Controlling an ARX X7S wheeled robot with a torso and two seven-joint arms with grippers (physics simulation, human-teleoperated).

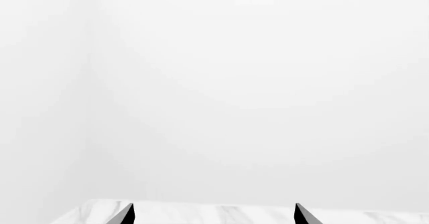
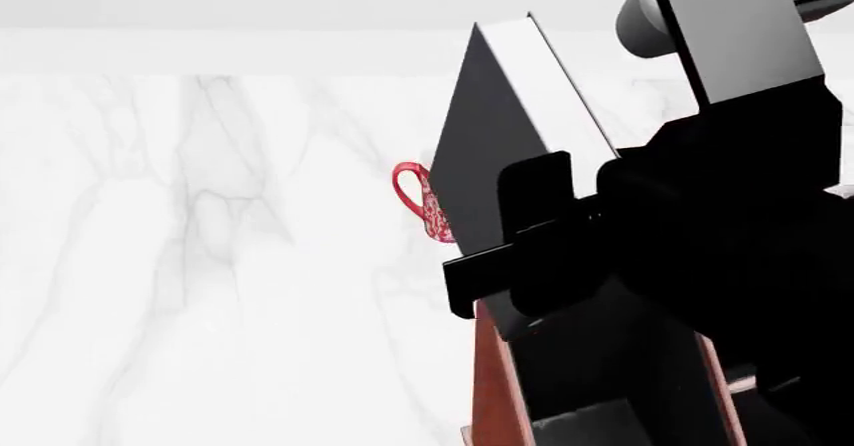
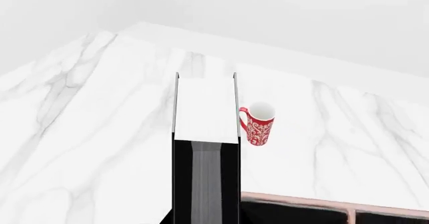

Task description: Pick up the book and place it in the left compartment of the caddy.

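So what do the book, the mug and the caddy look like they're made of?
Book: black hard covers, matte, with white paper page edges. Mug: probably glazed ceramic, red with a pale pattern and white inside. Caddy: reddish-brown rim with a leather-like look and black lining, though only part of it shows. All are simulator renders, so these are guesses.

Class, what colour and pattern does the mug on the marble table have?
The mug is red with a white swirling pattern and a white inside, clearest in the right wrist view.

A white marble table (image 3: 80, 133) carries a red mug (image 3: 258, 125) and, seemingly, the caddy (image 3: 322, 204).
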